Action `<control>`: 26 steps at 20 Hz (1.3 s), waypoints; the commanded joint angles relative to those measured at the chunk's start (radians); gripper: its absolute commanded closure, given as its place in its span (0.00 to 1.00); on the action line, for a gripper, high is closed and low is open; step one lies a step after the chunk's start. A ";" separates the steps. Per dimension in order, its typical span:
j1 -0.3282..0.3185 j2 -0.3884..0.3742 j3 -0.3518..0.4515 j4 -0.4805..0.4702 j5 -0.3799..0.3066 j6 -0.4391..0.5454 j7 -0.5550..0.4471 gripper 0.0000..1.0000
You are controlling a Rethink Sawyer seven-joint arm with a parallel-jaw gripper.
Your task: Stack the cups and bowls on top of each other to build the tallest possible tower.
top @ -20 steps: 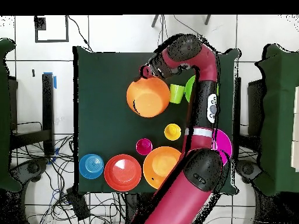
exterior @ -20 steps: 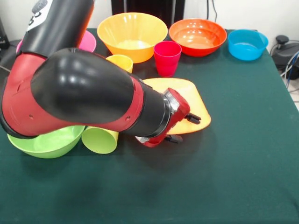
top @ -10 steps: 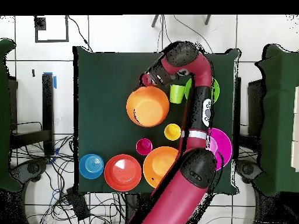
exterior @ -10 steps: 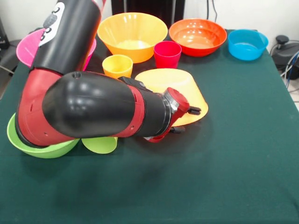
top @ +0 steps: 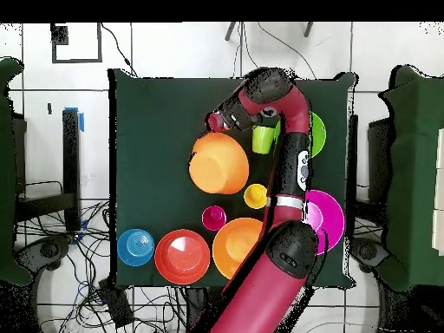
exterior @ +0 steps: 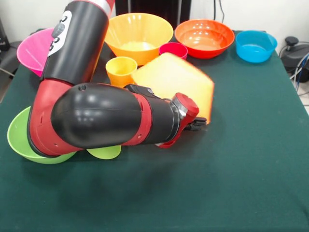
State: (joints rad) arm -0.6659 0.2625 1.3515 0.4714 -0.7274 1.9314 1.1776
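My gripper (exterior: 198, 124) is shut on the rim of a large flared orange bowl (exterior: 176, 83), which it holds tilted up on edge over the table's middle. In the overhead view the gripper (top: 215, 127) sits at that bowl's (top: 219, 163) far rim. The second large orange bowl (exterior: 137, 31) stands upright at the back. The yellow-orange cup (exterior: 120, 70) and the magenta-red cup (exterior: 173, 48) stand behind the held bowl. The lime green cup (exterior: 104, 152) lies under my arm beside the lime green bowl (exterior: 18, 140). The pink bowl (exterior: 35, 48) is at the left. No tower stands.
The round red-orange bowl (exterior: 204, 36) and the small blue bowl (exterior: 256, 45) stand at the back right. My arm covers much of the table's left half. Dark green cloth (exterior: 251, 159) covers the table.
The orange bowl lay upside down on the cloth; it is now raised and tilted on edge in my gripper. My arm has swung a little toward the table's back.
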 commanded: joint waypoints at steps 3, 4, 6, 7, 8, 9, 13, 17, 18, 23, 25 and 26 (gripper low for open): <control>-0.008 -0.029 -0.091 0.047 0.061 -0.111 -0.133 1.00; -0.007 -0.029 -0.095 0.045 0.065 -0.100 -0.132 1.00; -0.004 -0.030 -0.105 0.046 0.073 -0.084 -0.124 1.00; -0.003 -0.030 -0.109 0.046 0.078 -0.079 -0.120 1.00; -0.005 -0.033 -0.113 0.052 0.086 -0.081 -0.109 1.00; -0.005 -0.034 -0.117 0.054 0.090 -0.079 -0.107 1.00; 0.002 -0.033 -0.124 0.044 0.097 -0.072 -0.120 1.00; -0.009 -0.024 -0.131 0.069 0.149 -0.095 -0.074 0.00; -0.002 -0.024 -0.134 0.060 0.148 -0.080 -0.083 0.00; 0.005 -0.037 -0.158 0.060 0.163 -0.074 -0.082 0.00; 0.010 -0.037 -0.159 0.053 0.168 -0.072 -0.089 0.00; 0.008 -0.037 -0.159 0.058 0.174 -0.084 -0.095 0.00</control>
State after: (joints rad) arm -0.6761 0.2371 1.2852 0.5001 -0.5626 1.9069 1.1776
